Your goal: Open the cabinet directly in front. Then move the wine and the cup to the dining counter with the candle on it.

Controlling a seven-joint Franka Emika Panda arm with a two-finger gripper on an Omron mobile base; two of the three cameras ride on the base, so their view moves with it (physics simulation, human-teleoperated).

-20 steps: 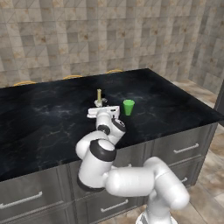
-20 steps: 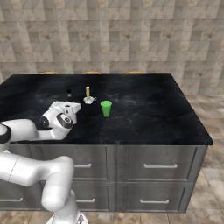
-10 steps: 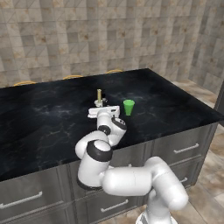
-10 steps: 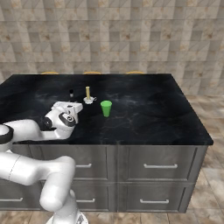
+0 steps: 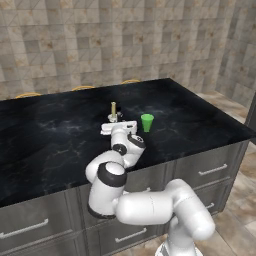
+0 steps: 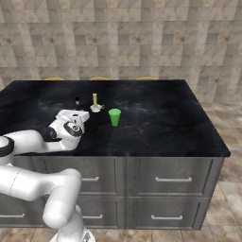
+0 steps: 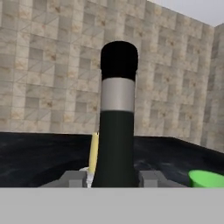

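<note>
1. The gripper (image 7: 114,177) has its jaws closed on the wine (image 7: 117,118), held upright over the dining counter (image 6: 156,123).
2. The candle (image 6: 95,102) stands just behind it.
3. The cup (image 6: 114,117) sits near the candle, to its right.

Looked glossy: black marble-look dining counter (image 5: 200,117) with white veins, dark glass wine (image 7: 117,131). Matt and smooth: green cup (image 6: 114,117), pale yellow candle (image 6: 94,100). Brushed-metal drawer handles (image 6: 168,179).
</note>
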